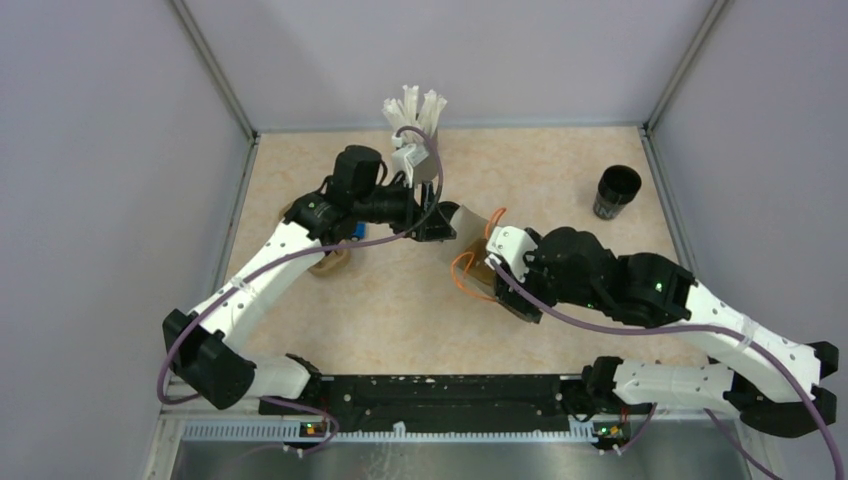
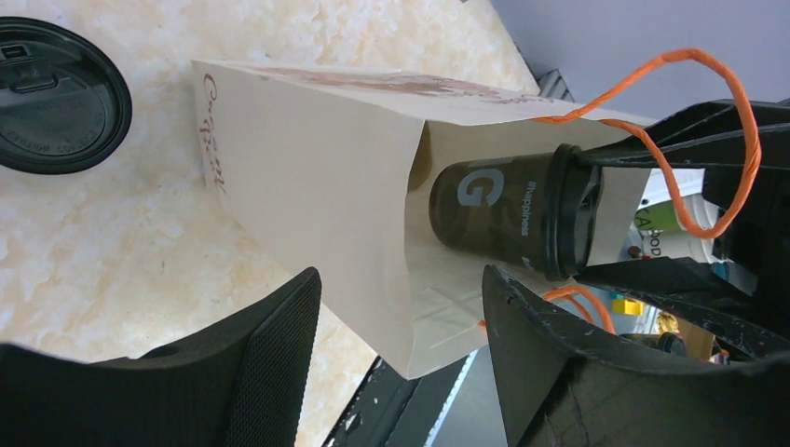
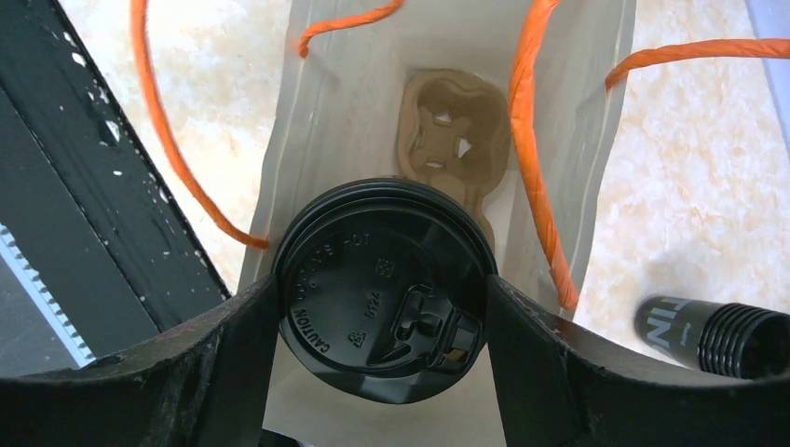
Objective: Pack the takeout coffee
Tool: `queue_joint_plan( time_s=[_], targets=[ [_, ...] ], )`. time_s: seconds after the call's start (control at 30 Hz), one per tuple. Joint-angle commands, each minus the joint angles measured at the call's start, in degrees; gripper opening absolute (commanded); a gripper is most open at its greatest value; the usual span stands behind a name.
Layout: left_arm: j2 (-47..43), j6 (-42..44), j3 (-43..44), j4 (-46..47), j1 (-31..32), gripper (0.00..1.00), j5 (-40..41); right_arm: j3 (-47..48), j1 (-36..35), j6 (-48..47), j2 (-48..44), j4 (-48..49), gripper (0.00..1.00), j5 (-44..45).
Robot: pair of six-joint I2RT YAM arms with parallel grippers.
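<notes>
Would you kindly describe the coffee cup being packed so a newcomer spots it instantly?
Find the orange-handled paper bag mid-table. In its mouth, the right gripper holds a black cup. Unlike the open cup far right, it wears a lid.

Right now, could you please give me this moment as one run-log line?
step: bagging | right end effector: shut on coffee cup, cup partly inside paper bag | left end effector: open, near paper bag
</notes>
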State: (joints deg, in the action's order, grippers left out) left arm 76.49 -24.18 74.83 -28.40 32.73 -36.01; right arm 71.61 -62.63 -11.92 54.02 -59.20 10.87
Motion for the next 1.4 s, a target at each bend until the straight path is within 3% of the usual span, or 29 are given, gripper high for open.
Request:
queue_joint_plan(
  time_s=[0.0, 0.33, 0.43, 0.53, 0.67, 0.8, 1.07, 1.23, 1.37],
  targets=[
    [-1.7, 4.0, 0.4, -1.6, 0.6, 0.7, 1.4, -0.4, -2.6, -0.7, -0.2, -1.6, 0.64, 4.6],
    [0.2, 5.4, 0.2, 1.8, 1.5, 0.68, 0.7, -0.3, -6.0, 0.0, 1.1, -6.9, 0.64, 7.3],
    [1.1, 5.4, -0.1, 3.6, 2.0, 0.63, 0.7, 0.3, -6.1, 0.2, 0.7, -6.7, 0.64, 8.9],
    [1.9, 5.5, 0.0, 4.8, 2.9, 0.47, -0.5, 1.9, -6.0, 0.1, 0.8, -5.6, 0.64, 11.7],
    [1.4, 5.8, -0.8, 7.9, 4.8, 0.15, -0.7, 3.9, -6.1, -2.2, 0.7, -1.0, 0.65, 15.6],
    [0.0, 4.4, -3.3, 13.5, 6.4, 0.01, -0.6, 4.7, -6.1, -5.0, 3.4, 1.0, 0.67, 18.2],
    [-3.3, 0.8, -11.4, 27.8, 7.4, 0.0, 0.0, 1.6, -4.3, -7.6, 5.5, 3.4, 0.67, 16.3],
    [-1.3, -2.0, -10.6, 36.2, 7.4, 0.0, 0.1, -0.8, -1.5, -9.2, 3.9, 1.7, 0.68, 16.3],
    [2.9, -3.6, -8.3, 40.1, 7.4, 0.0, -0.2, -0.5, 4.9, -13.3, 2.9, 3.9, 0.67, 17.8]
  ],
)
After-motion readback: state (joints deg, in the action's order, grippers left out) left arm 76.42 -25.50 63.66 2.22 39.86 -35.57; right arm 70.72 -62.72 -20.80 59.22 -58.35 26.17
